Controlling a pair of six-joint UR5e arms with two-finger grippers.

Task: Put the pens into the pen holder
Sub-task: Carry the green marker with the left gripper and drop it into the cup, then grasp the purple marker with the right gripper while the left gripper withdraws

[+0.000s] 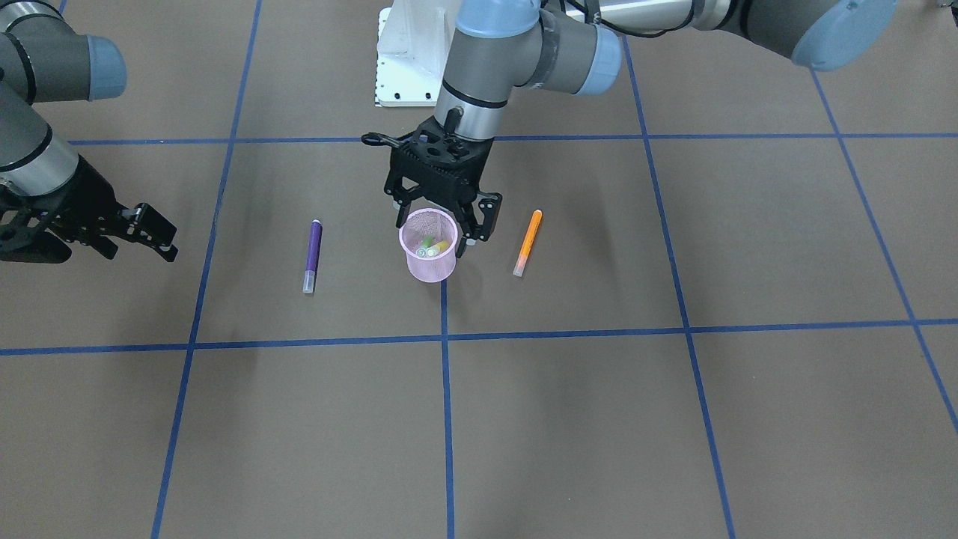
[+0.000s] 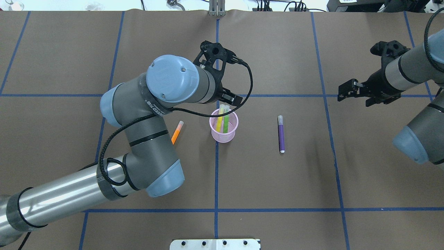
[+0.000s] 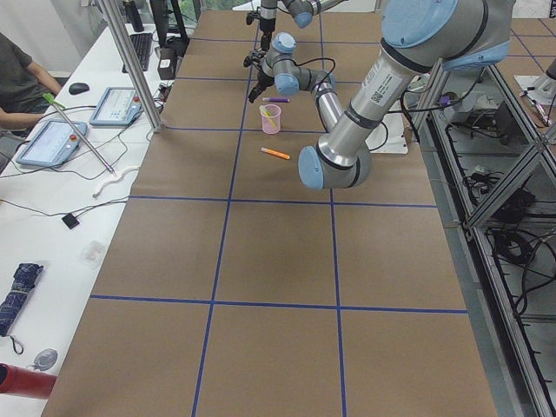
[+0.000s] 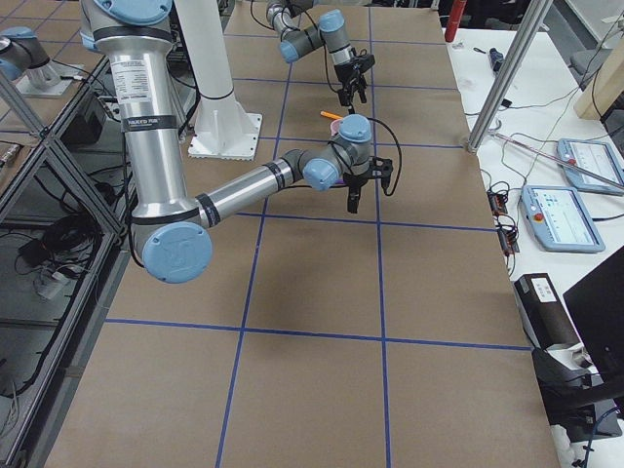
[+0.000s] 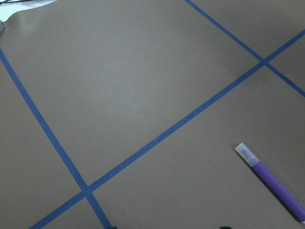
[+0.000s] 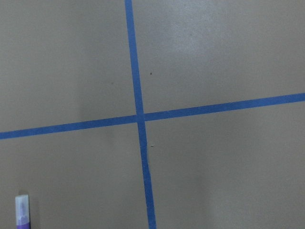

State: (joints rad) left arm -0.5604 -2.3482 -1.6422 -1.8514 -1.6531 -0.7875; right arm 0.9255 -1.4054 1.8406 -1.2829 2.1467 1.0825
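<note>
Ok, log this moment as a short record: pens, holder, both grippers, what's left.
In holder: yellow pen, green pen, standing in the pink pen holder
On table: purple pen to the robot's right of the holder, orange pen to its left, both flat
Left gripper: open, over the holder
Right gripper: off to the side, no pen in it, open
Remaining: two pens

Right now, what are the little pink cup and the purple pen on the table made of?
The small round pink cup looks like fine mesh, maybe painted wire: its wall is faintly see-through with a tiny grid pattern. The purple pen looks like smooth plastic, with a pale see-through cap end.
</note>
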